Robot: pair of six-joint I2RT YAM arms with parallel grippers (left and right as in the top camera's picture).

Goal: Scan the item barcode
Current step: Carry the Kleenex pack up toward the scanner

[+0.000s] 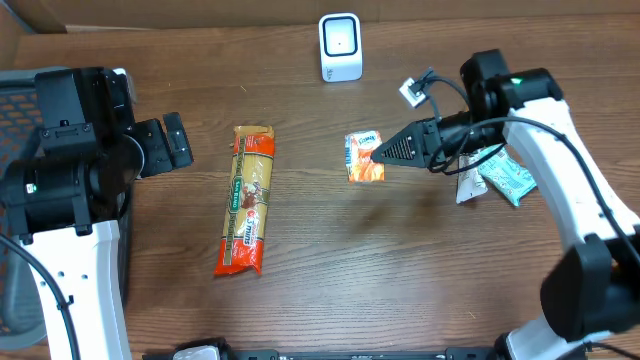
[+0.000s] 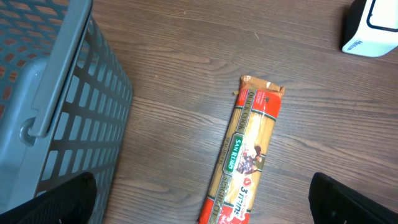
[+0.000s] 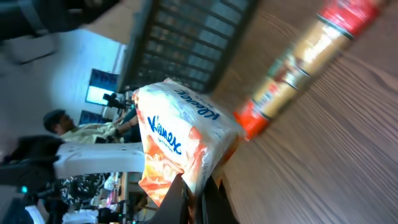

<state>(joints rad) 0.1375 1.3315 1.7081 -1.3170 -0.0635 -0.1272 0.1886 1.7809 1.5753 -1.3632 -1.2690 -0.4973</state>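
Holding the Kleenex tissue pack by one edge, the right gripper has its two fingers pinched tight on the wrapper. The pack sticks out past the fingertips and hangs in the air, off the table. The barcode scanner stands on the table beyond the pack, off to one side of the fingertips and well apart from them.

I think this pack is light and soft. The plastic wrapper looks smooth, so it may slip or bend if it is swung fast. The edge is a good place to hold it, since that leaves the wide faces bare for the scanner. I cannot see where the barcode is.

The left gripper is wide open and holds nothing. The spaghetti pack lies flat just ahead of it.
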